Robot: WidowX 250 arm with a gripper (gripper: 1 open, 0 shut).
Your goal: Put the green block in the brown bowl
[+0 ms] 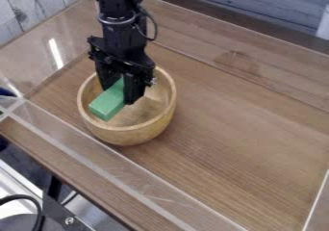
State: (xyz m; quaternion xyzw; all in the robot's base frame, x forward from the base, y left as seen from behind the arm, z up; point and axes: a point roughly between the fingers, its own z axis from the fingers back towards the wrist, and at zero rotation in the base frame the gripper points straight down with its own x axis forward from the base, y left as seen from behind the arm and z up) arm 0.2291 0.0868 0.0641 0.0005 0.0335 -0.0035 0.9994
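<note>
On the table, left of centre: everything of interest sits here, listed from largest to smallest.

Table (244,129): brown wood-grain top, wide and bare over its right half, with a clear plastic wall (77,153) standing along the near edge and more clear wall along the far right.

Arm (118,6): black, coming straight down from the top edge of the view, ending over the bowl.

Bowl (135,127): round, light tan wood, thick-walled, standing upright on the table just behind the near clear wall.

Bowl contents: the block's lower end reaches down inside the rim on the left half; whether it touches the bottom cannot be told (the gripper hides part of the inside). The right half of the inside shows bare wood.

Gripper (123,81): black, pointing down, its two fingers reaching down inside the bowl's rim; the jaws are partly parted and closed on the block, one finger on each side of it.

Block (108,100): bright green bar, tilted, its upper end between the fingers and its lower end sticking out below and to the left of them, toward the bowl's left wall.
</note>
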